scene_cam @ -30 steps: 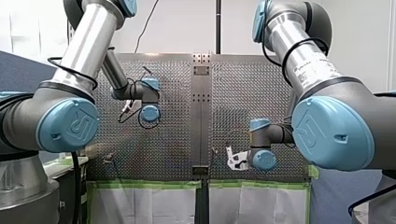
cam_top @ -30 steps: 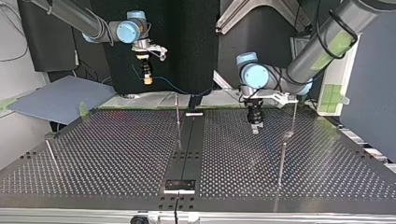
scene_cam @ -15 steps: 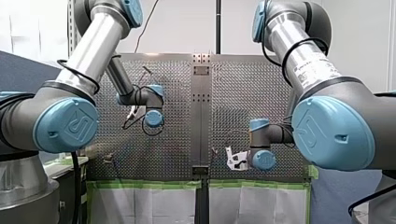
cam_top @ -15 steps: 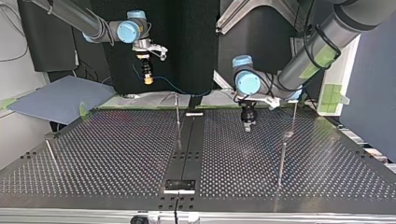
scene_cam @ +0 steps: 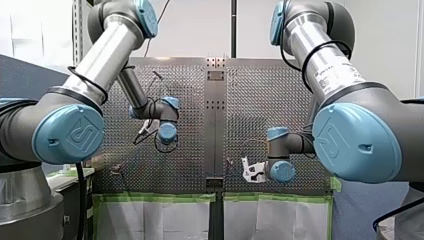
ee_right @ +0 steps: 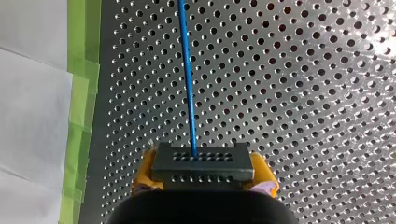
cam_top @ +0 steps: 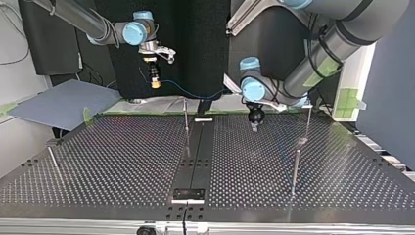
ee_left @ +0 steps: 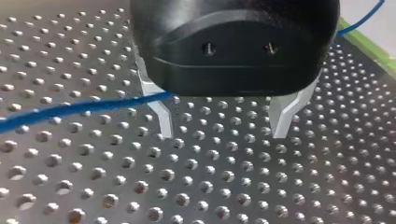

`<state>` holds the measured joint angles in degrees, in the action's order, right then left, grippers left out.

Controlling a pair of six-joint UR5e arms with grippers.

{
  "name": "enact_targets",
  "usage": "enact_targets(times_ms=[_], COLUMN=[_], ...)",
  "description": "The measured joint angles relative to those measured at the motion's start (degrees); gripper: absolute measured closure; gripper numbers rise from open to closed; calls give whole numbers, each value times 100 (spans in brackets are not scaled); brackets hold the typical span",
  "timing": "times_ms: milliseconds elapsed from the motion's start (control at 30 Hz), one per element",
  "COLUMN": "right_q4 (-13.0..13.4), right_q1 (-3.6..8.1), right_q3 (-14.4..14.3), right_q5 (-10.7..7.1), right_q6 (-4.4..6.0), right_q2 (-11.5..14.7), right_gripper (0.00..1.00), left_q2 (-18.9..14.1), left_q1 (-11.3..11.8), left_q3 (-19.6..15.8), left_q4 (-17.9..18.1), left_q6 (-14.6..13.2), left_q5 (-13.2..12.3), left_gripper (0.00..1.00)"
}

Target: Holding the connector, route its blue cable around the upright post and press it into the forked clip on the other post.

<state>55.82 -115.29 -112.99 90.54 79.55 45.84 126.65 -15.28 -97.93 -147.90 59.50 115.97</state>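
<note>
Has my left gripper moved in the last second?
Yes. In the top view my left gripper has shifted toward the view's left, closer to the table's centre rail, and slightly toward the far edge.

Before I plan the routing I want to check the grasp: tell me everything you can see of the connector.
The connector is a dark grey rectangular block, plastic by its look, with two rows of small holes on its face. It sits level, clamped at both ends between my right gripper's yellow pads. The blue cable leaves the middle of the row farther from the gripper and runs straight ahead over the perforated table. Nothing else touches it.
</note>
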Motion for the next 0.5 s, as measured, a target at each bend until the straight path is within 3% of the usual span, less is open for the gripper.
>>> enact_targets(times_ms=[167,500], right_q4=[0,0], right_q1=[0,-1], right_q3=[0,0], right_q5=[0,0], right_q6=[0,0], right_q2=[0,0], right_gripper=[100,100], left_q2=[77,542], left_q1=[9,-136], left_q3=[65,374], left_q4=[-158,-636], left_q6=[5,-74], left_q5=[120,267], left_gripper=[0,0])
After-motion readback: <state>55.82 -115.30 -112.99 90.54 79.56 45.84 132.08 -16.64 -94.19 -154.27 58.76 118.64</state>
